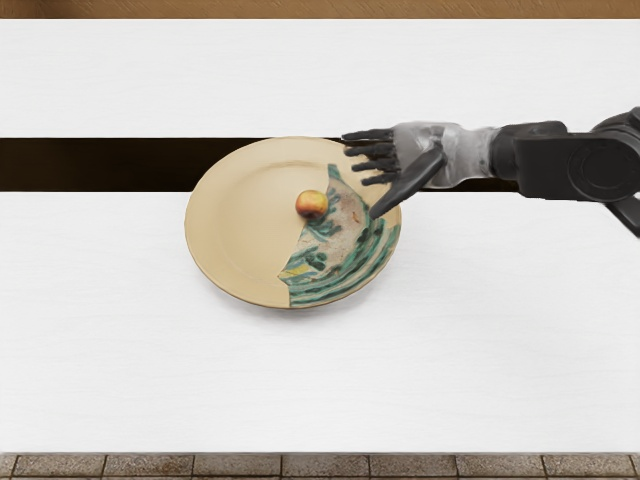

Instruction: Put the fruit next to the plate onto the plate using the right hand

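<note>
From the head view, a white table [450,380] fills most of the picture, and a dark band [90,165] runs across it from the left edge to behind the plate and the arm. Whether this band is a gap between two tabletops or a shadowed step cannot be told. Along the very top lies a thin brown strip [300,8], and along the bottom edge a row of brownish floor tiles [300,466]. A round tan plate [230,220] rests on the table, its upper rim reaching over the dark band. Its lower right part carries a painted patch [345,250] of green, blue and yellow strokes, cut off sharply along a jagged line. The fruit [312,204], small, round and yellow with a red blush, sits on the plate near its middle, at the edge of the painted patch. The right hand [400,160] comes in from the right edge on a dark arm and hangs over the plate's upper right rim. Its fingers [365,150] are spread and point left, the thumb [405,187] slants down toward the plate, and they hold nothing. The hand is near the fruit but apart from it. The forearm is cut off at the right edge.
</note>
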Controlling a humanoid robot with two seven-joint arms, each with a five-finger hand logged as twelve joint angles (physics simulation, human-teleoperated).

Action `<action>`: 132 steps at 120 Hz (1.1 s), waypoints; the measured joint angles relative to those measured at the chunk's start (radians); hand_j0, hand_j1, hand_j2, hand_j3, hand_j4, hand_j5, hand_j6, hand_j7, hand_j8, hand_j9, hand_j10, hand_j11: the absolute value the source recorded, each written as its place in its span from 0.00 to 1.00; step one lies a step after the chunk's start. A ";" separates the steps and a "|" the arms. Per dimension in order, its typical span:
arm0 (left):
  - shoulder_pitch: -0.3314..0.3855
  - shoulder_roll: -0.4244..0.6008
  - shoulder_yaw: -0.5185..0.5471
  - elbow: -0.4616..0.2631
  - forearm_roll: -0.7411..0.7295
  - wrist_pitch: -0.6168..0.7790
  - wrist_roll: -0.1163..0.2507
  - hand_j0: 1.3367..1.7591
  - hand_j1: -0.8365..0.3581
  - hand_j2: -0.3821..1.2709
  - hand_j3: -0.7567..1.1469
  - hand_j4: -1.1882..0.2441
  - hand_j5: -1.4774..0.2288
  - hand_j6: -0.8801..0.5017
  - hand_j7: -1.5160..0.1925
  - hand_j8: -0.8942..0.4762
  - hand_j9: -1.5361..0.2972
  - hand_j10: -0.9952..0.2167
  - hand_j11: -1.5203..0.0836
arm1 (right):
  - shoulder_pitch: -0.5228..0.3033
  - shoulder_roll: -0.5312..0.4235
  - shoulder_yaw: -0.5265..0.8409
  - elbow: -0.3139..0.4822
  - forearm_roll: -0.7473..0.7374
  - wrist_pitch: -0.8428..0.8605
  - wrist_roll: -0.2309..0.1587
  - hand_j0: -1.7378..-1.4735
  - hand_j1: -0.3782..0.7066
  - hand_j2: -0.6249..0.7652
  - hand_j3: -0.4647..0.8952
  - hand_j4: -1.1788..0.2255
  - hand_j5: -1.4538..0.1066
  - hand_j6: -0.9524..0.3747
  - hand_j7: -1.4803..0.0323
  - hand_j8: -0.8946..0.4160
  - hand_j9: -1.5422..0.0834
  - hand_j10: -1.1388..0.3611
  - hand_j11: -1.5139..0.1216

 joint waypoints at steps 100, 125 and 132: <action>0.000 0.000 0.000 0.000 0.000 0.000 0.000 0.76 0.75 0.26 0.40 0.66 0.68 0.46 0.70 0.47 0.67 0.62 0.75 | -0.491 -0.234 0.486 -0.142 0.216 0.330 0.000 0.30 0.09 0.44 0.34 0.80 0.89 0.68 0.93 0.64 0.90 0.72 0.88; -0.001 0.000 0.000 -0.001 0.000 0.000 0.000 0.76 0.75 0.26 0.40 0.66 0.68 0.46 0.70 0.47 0.67 0.62 0.75 | -0.394 -0.235 0.371 -0.147 0.216 0.331 0.000 0.30 0.09 0.44 0.34 0.80 0.89 0.68 0.93 0.64 0.91 0.72 0.88; -0.003 0.000 0.000 -0.001 0.000 0.000 0.000 0.76 0.75 0.26 0.40 0.66 0.68 0.46 0.70 0.47 0.67 0.62 0.75 | -0.388 -0.236 0.362 -0.147 0.216 0.331 0.000 0.30 0.09 0.44 0.34 0.80 0.89 0.68 0.93 0.64 0.91 0.72 0.88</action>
